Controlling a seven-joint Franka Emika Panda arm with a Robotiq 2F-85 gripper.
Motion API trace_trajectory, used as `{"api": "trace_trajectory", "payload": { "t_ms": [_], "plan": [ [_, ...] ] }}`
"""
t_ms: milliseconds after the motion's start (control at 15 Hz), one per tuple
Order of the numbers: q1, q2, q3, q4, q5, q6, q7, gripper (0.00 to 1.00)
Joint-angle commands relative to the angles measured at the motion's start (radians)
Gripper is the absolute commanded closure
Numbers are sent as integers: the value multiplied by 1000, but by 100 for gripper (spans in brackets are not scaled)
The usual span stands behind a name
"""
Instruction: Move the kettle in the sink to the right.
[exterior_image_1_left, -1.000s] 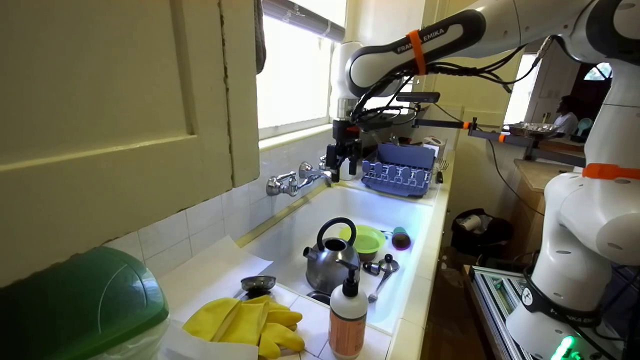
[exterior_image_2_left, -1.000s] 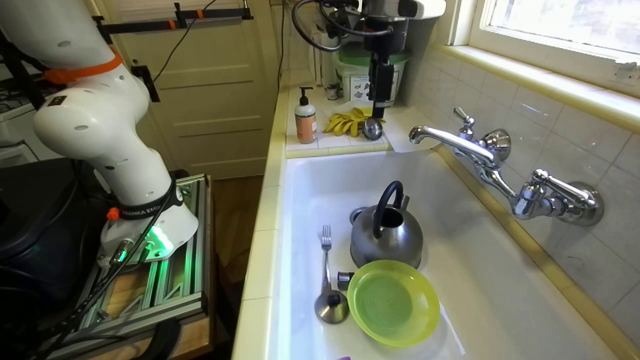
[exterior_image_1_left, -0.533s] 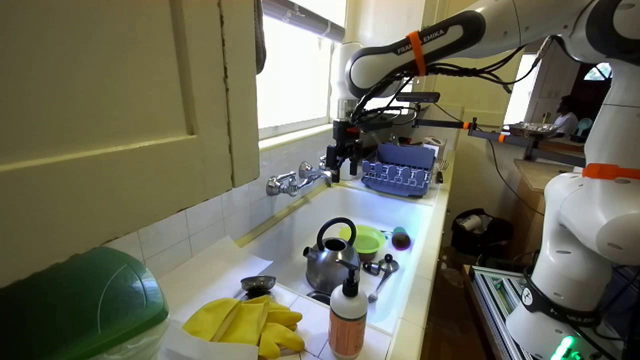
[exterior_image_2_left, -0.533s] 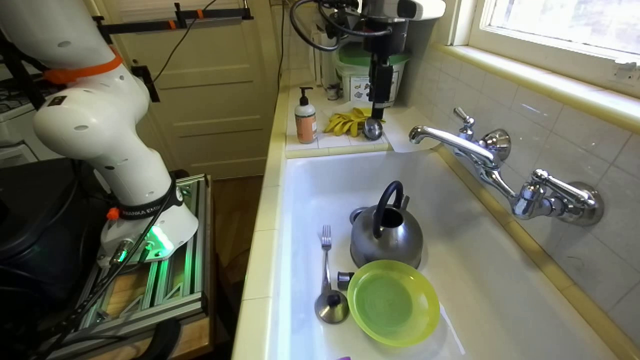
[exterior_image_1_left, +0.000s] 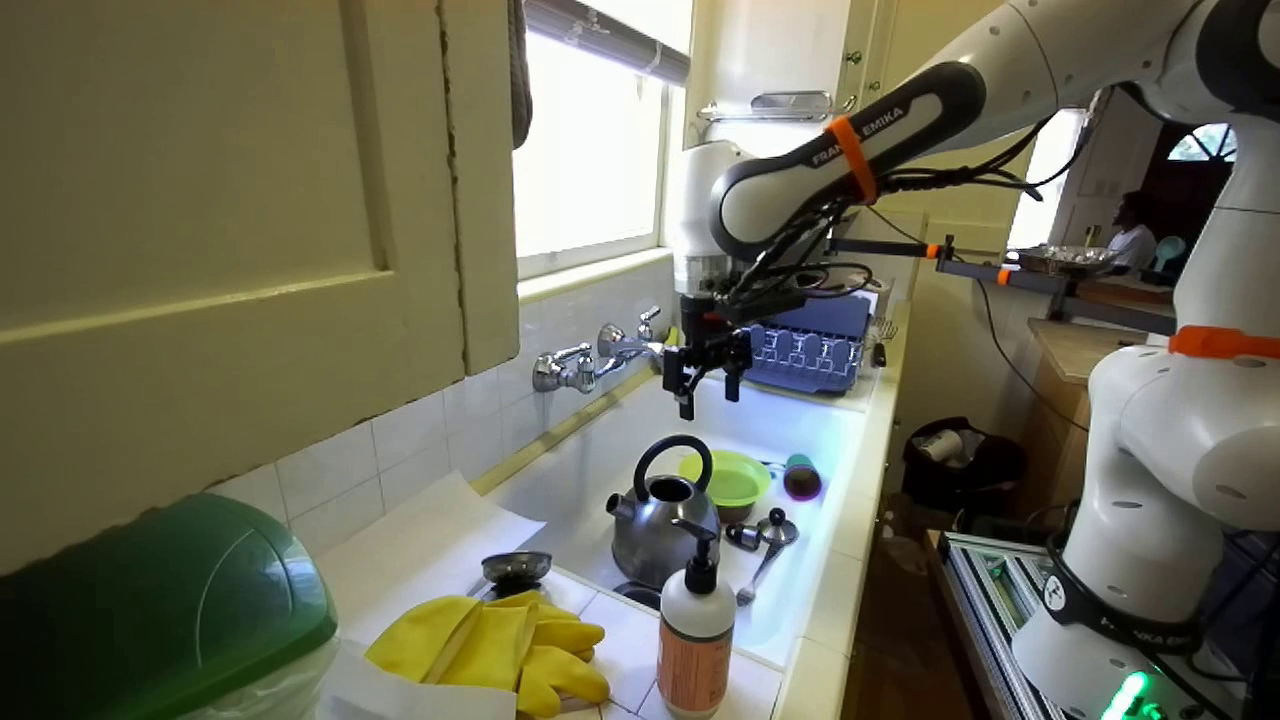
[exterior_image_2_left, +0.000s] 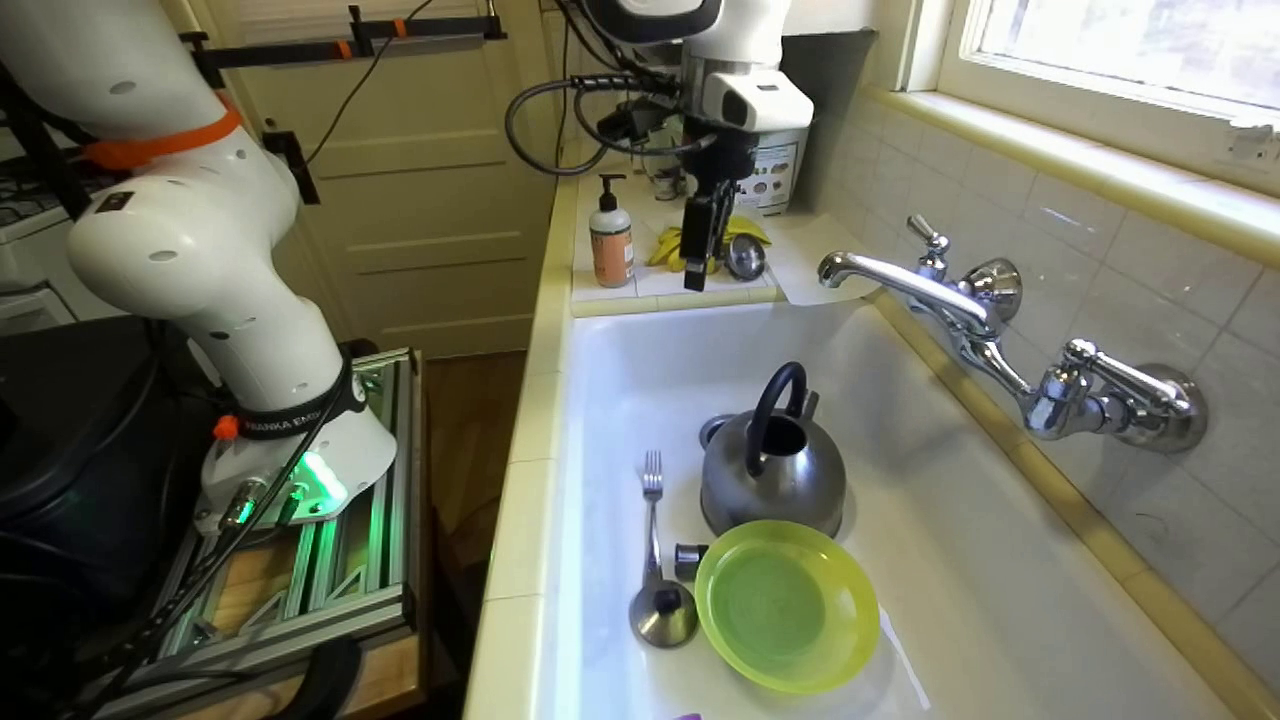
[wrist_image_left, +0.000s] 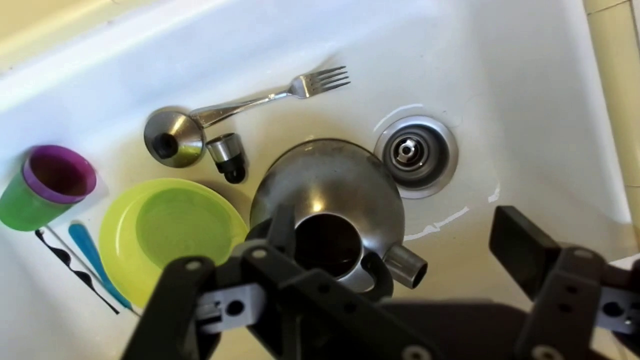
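Beneath the widely spread jaws, a grey metal kettle (wrist_image_left: 325, 187) stands upright in a white sink (wrist_image_left: 530, 115), its black handle (exterior_image_2_left: 763, 420) arching up but apart from them (the wrist view sets one side of the jaws across the kettle beside its open mouth, the other over bare sink). On that bare side of the jaws, the drain (wrist_image_left: 409, 152) sits just beside the kettle, and open white floor runs past it to the end wall. Room narrows on the opposite side, where a yellow-green bowl (wrist_image_left: 185, 227) crowds the kettle; whether the two touch cannot be told. Below the jaws toward the robot (exterior_image_2_left: 190, 240), a fork (wrist_image_left: 302, 87) and a metal lid (wrist_image_left: 182, 135) lie between kettle and side wall. Beyond the end rim, a pump bottle (exterior_image_1_left: 697, 640) and yellow gloves (exterior_image_1_left: 490, 640) occupy the tabletop (exterior_image_1_left: 630, 635).
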Motion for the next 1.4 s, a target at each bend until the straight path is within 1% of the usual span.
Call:
{"api": "trace_trajectory", "payload": {
  "t_ms": [0,67,133,200,267,333,533,600,667,733,867,933,1000,1067,1333],
  "plan": [
    [-3,-32,24,-139,-77,176,183,25],
    [-4,-28,28,-156,-90,207,218,28],
    [-6,-12,31,-171,-108,250,257,34],
    [-6,-8,33,-186,-122,276,292,44],
    [-8,4,35,-201,-148,321,332,51],
    [-9,12,36,-209,-171,340,363,58],
    [-19,8,28,-225,-276,413,460,82],
    [-22,10,26,-223,-303,433,475,89],
    [-22,30,23,-213,-325,459,444,96],
    [-12,19,24,-205,-270,407,422,79],
    [-15,20,22,-205,-292,427,422,93],
    [-16,21,22,-205,-295,428,422,96],
    [-16,21,22,-204,-296,428,422,96],
    [-16,21,22,-204,-296,428,422,99],
    [-25,96,16,-160,-318,475,484,100]
  ]
}}
